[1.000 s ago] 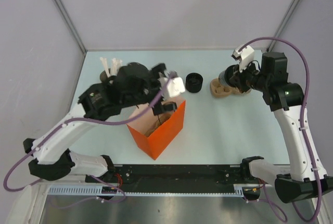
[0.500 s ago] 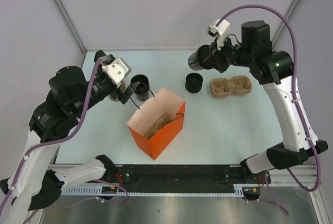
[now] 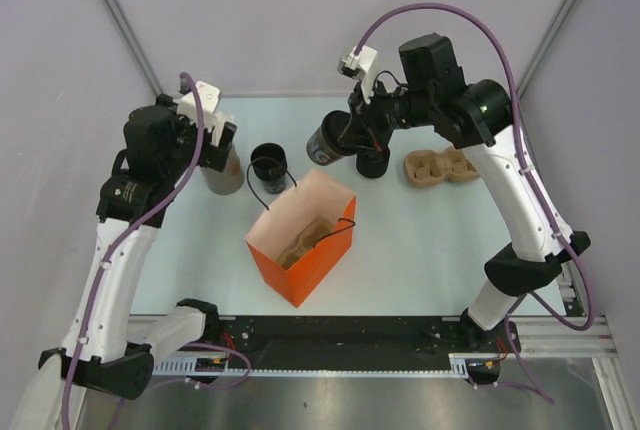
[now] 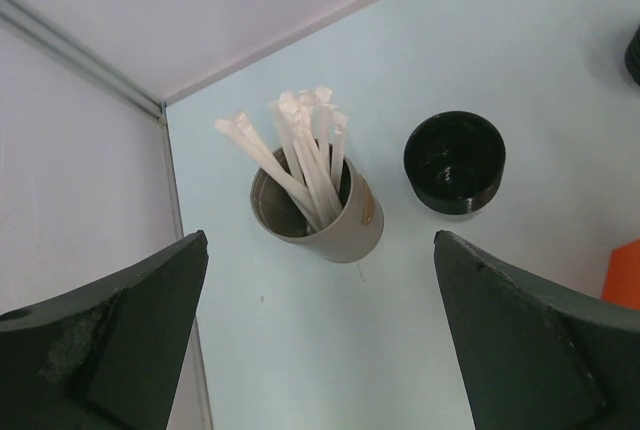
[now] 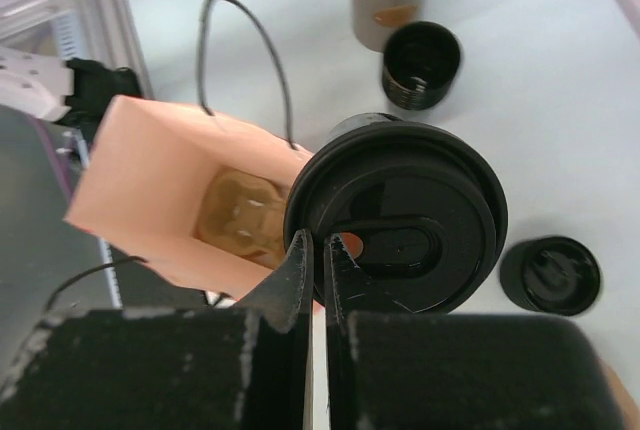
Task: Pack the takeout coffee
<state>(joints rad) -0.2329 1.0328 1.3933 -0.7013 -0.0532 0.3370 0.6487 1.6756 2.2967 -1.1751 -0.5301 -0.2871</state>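
Wrist view: the right gripper (image 5: 318,250) is pinched tight on the lid rim of the coffee cup (image 5: 400,220), a grip the overhead view hides. The cup hangs tilted at twelve o'clock of the orange bag (image 3: 305,235). The left gripper (image 4: 320,290), spread wide and empty, hovers over the straw cup (image 4: 320,215), with an unlidded black cup (image 4: 455,160) at its four o'clock.

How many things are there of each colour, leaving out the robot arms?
Black: 3 (lidded cup, open cup, round piece)
Grey: 1 (straw cup)
Orange: 1 (bag)
Brown: 2 (carrier on table, carrier in bag)
Total: 7
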